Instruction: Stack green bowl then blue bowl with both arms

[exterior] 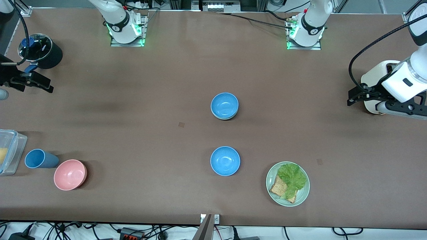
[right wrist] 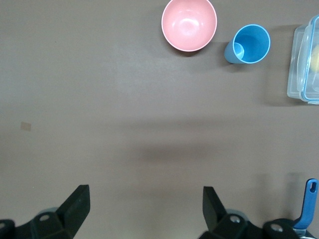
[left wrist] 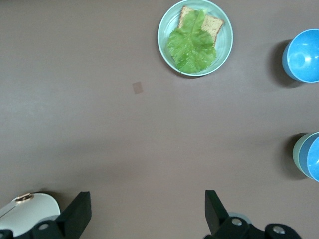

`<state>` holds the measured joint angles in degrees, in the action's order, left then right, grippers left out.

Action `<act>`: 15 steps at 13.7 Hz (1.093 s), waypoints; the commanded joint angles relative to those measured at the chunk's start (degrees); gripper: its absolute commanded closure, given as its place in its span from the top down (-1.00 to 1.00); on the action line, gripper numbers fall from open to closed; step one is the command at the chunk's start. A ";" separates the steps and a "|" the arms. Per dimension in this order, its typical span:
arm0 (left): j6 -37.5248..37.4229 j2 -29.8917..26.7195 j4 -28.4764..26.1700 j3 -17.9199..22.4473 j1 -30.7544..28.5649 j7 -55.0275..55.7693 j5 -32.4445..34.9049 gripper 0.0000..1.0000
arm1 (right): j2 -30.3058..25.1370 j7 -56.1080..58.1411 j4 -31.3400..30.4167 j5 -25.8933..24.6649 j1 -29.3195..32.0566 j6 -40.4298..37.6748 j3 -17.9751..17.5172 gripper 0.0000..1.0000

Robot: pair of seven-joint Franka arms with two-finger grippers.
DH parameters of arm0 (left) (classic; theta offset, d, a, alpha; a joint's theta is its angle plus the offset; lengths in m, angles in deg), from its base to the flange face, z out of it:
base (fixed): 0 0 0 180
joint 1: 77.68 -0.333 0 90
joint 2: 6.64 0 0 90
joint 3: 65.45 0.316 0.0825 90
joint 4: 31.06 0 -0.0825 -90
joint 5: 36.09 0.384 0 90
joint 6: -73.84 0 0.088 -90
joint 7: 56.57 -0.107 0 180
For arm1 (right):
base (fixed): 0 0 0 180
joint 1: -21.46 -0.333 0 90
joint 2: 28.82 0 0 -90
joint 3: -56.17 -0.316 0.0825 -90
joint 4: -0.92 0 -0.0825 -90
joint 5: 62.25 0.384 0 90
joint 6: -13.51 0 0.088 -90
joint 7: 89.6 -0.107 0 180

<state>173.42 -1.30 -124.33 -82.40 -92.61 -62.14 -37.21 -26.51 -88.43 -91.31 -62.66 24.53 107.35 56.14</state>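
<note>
The green bowl [exterior: 223,117] [left wrist: 298,155] sits at mid-table with a blue bowl [exterior: 224,105] [left wrist: 315,158] nested inside it; only a pale green rim shows. A second blue bowl [exterior: 225,161] [left wrist: 304,55] stands alone, nearer the front camera. My left gripper [exterior: 351,98] [left wrist: 148,214] hangs open and empty over bare table at the left arm's end, well away from the bowls. At the right arm's end my right gripper [exterior: 49,86] [right wrist: 147,211] hovers over bare table, also open with nothing between its fingers.
A pale-green plate [exterior: 302,196] [left wrist: 167,22] with bread and lettuce lies beside the lone blue bowl. A pink bowl [exterior: 70,174] [right wrist: 189,24], blue cup [exterior: 38,158] [right wrist: 249,45] and plastic box [exterior: 10,151] [right wrist: 303,59] sit at the right arm's end. A black lidded pot [exterior: 40,50] stands by the right gripper, a white appliance [exterior: 375,78] by the left.
</note>
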 commanded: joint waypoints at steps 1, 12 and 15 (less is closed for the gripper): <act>-3.59 -2.70 -1.31 1.39 0.17 -2.08 -1.16 1.00 | -0.82 1.11 -0.85 -0.38 -0.16 0.82 -0.23 1.00; -4.23 -2.36 0.10 1.22 2.28 4.51 -0.99 1.00 | -0.82 1.29 -0.85 -0.29 -1.22 0.74 -0.23 1.00; -7.46 0.88 4.21 0.87 2.11 4.69 -0.90 1.00 | -0.47 1.12 -0.58 -0.29 -1.22 0.74 -0.23 1.00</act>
<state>169.15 -2.77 -123.96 -81.73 -90.74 -57.92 -37.45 -26.55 -88.10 -91.34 -62.66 23.42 107.48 55.91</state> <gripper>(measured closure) 0.000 0.000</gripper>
